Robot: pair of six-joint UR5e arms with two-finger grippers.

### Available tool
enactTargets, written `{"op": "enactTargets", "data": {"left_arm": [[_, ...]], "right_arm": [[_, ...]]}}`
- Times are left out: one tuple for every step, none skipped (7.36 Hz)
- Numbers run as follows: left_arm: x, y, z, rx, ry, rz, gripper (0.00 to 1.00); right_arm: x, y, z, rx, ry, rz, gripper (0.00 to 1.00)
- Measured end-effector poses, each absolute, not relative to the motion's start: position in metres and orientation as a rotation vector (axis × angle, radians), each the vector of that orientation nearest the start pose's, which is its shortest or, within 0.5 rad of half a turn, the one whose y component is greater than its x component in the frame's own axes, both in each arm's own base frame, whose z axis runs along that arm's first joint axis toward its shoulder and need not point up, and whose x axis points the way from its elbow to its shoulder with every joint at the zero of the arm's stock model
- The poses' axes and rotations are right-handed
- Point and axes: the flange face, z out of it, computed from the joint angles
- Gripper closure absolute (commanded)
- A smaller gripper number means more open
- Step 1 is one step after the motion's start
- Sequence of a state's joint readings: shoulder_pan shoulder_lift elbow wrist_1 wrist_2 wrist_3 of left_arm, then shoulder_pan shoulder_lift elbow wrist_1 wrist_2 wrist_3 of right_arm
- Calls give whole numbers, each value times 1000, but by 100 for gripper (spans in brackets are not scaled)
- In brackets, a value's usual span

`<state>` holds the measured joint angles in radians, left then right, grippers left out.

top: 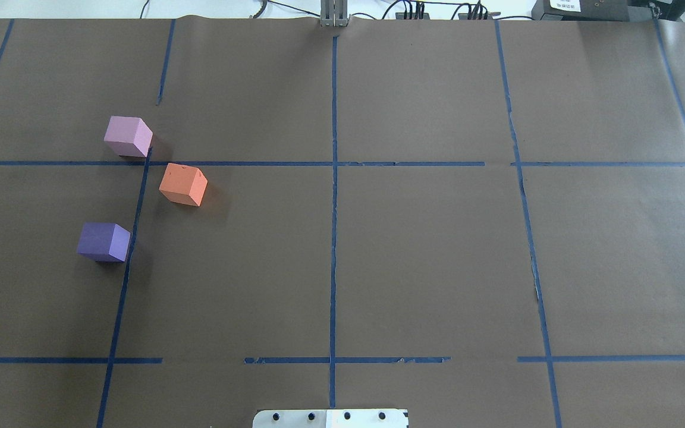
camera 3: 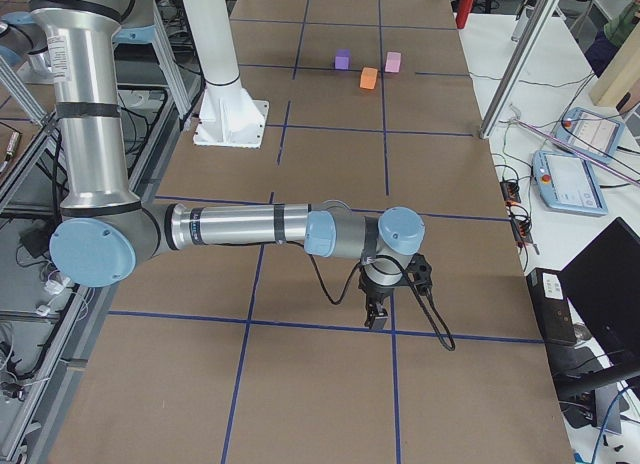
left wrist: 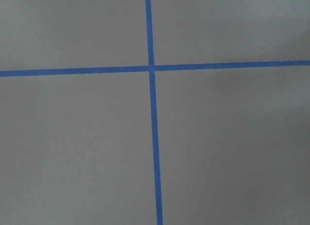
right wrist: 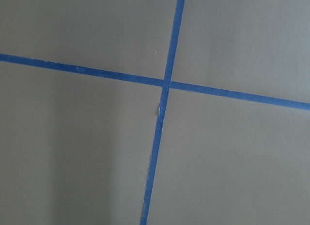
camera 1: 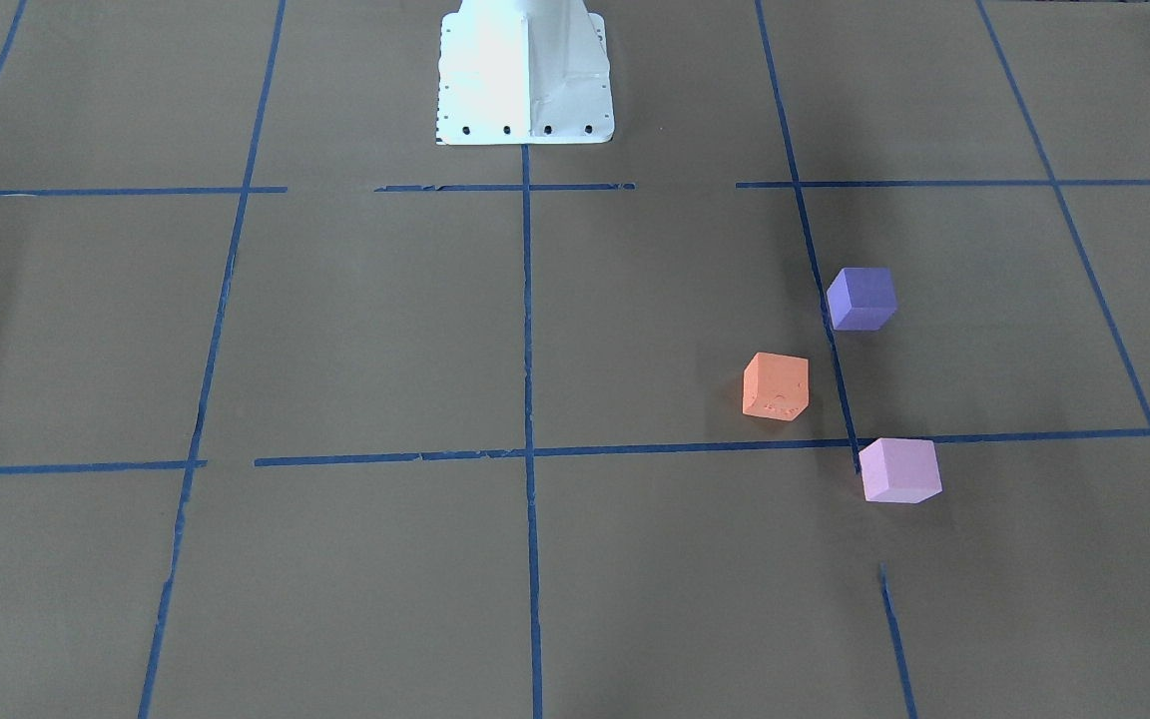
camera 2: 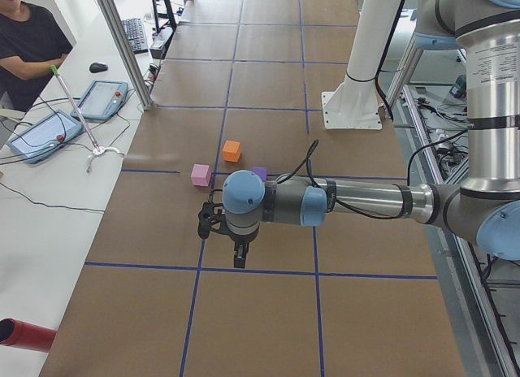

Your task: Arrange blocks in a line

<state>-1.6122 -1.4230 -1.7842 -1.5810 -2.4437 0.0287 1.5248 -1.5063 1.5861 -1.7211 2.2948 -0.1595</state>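
Observation:
Three cubes lie apart on the brown paper on my left side. The orange block (top: 183,184) sits between the light pink block (top: 128,136), which is farther out, and the violet-blue block (top: 104,241), which is nearer to me. They form a sharp bend, not a line (camera 1: 776,385). My left gripper (camera 2: 238,259) hangs over the table short of the blocks, seen only from the side. My right gripper (camera 3: 376,316) hangs far from them at the other end. I cannot tell if either is open. Both wrist views show only paper and tape.
Blue tape lines (top: 333,178) grid the paper. The white robot base (camera 1: 525,75) stands at my table edge. An operator (camera 2: 28,44), teach pendants (camera 2: 101,99) and a metal post (camera 2: 122,48) are along the far side. A red cylinder (camera 2: 24,335) lies beyond the table's corner.

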Motion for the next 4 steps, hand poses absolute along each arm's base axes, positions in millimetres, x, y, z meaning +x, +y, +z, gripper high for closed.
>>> {"op": "enactTargets", "data": {"left_arm": [[-75, -430, 612, 107, 869, 22, 0], [-75, -429, 611, 110, 869, 18, 0], [-75, -428, 610, 100, 869, -8, 0], [-75, -427, 610, 83, 871, -47, 0]], "right_arm": [[44, -515, 637, -26, -727, -171, 0], [44, -515, 637, -26, -727, -171, 0], [44, -515, 637, -26, -727, -171, 0], [44, -515, 637, -26, -727, -171, 0]]}}
